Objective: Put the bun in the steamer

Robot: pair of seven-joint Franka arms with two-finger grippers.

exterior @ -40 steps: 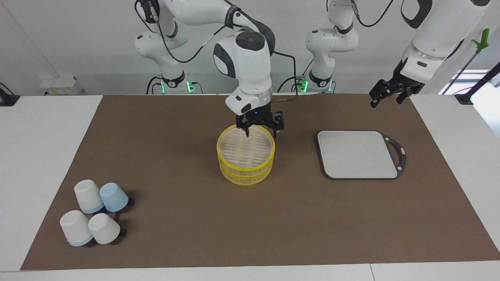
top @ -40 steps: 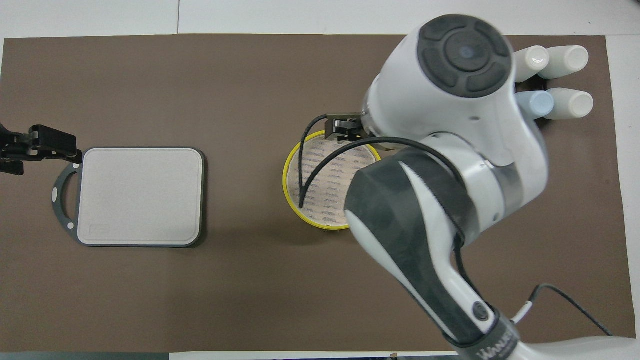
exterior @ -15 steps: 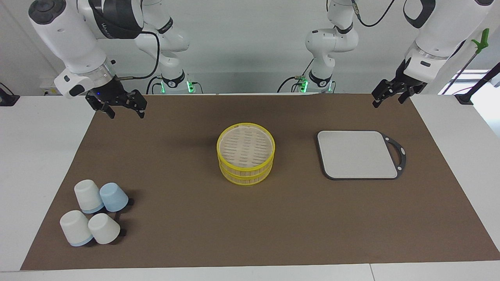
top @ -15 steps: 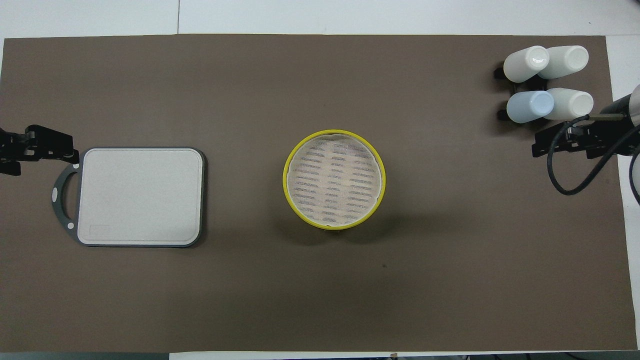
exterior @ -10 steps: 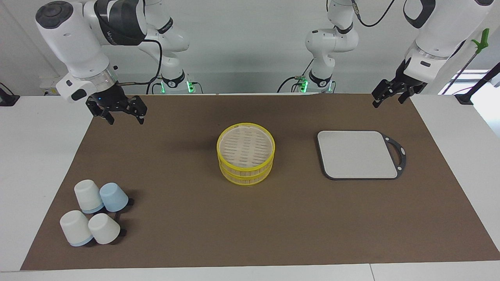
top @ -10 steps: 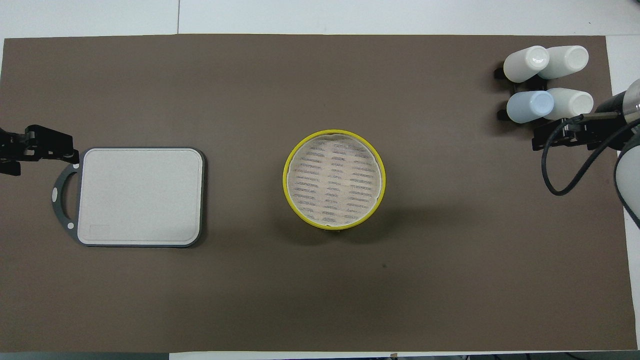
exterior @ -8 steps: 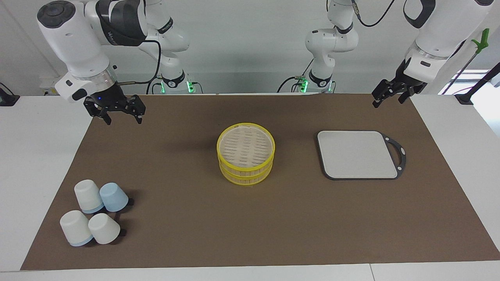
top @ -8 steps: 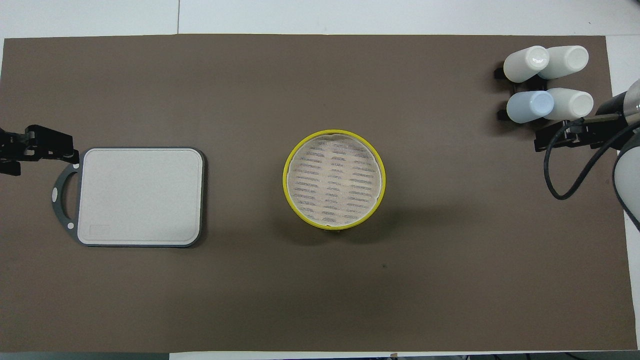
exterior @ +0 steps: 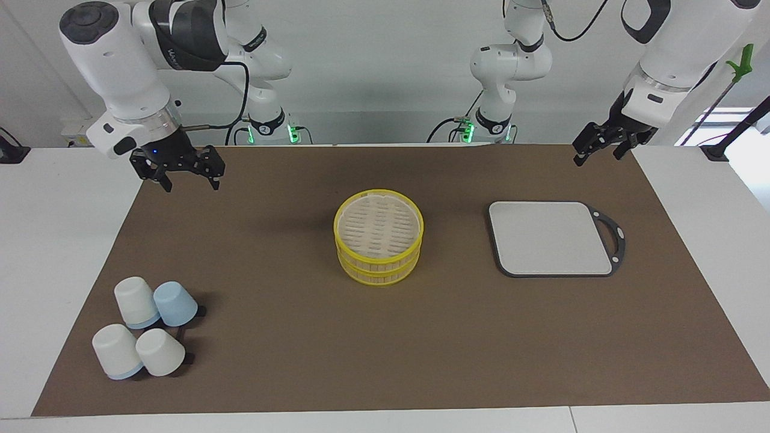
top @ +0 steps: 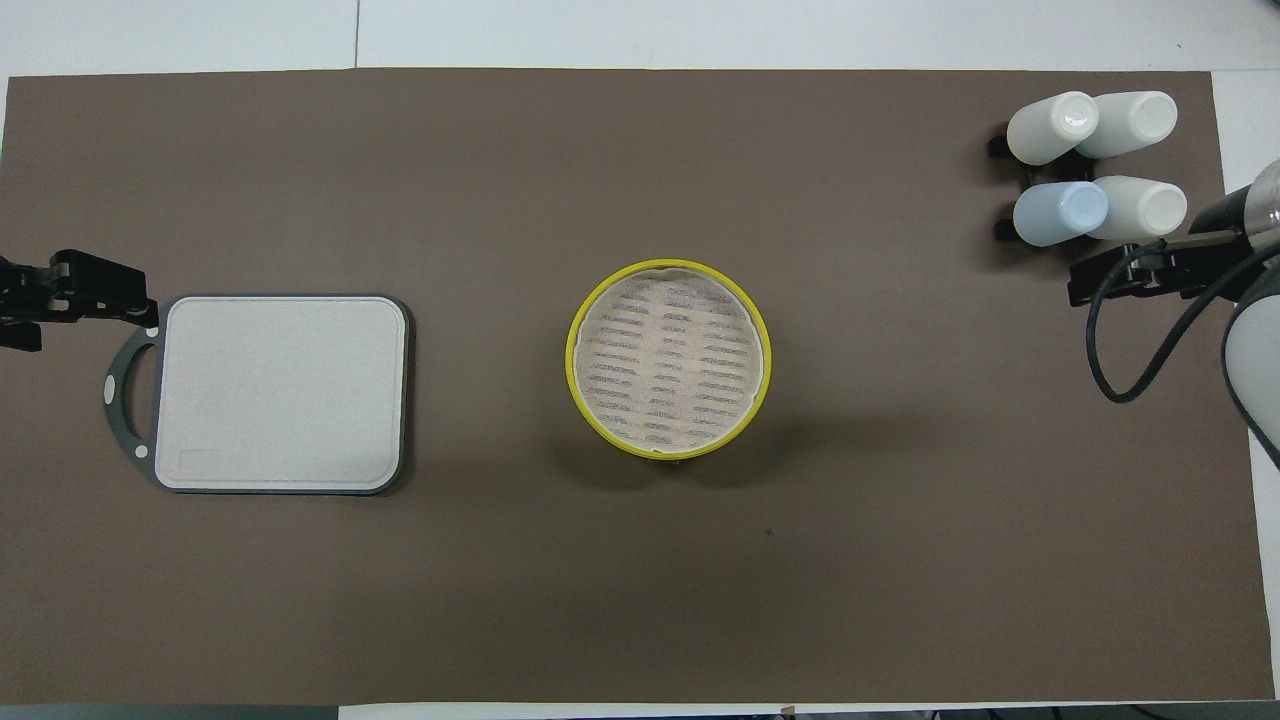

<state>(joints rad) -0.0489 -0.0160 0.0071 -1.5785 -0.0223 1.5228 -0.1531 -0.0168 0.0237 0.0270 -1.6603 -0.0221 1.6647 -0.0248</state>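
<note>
The steamer [exterior: 336, 228] stands in the middle of the brown mat, two yellow-rimmed tiers stacked, and its slotted top floor lies bare in the overhead view [top: 570, 357]. The bun does not show in either view. My right gripper [exterior: 191, 183] hangs open and empty over the mat's corner at the right arm's end, close to the robots; the overhead view [top: 1130, 275] shows it beside the cups. My left gripper [exterior: 595, 157] waits open and empty above the mat's corner at the left arm's end, and appears at the overhead view's edge [top: 75, 292].
A flat grey square board [exterior: 550, 237] with a dark handle lies between the steamer and the left arm's end [top: 280, 392]. Several upturned white and pale blue cups [exterior: 147, 328] cluster at the right arm's end, farther from the robots [top: 1095, 165].
My right gripper has left the steamer's rim and pulled back to the right arm's end of the table; in the last second it only shifted slightly. The left arm has not moved.
</note>
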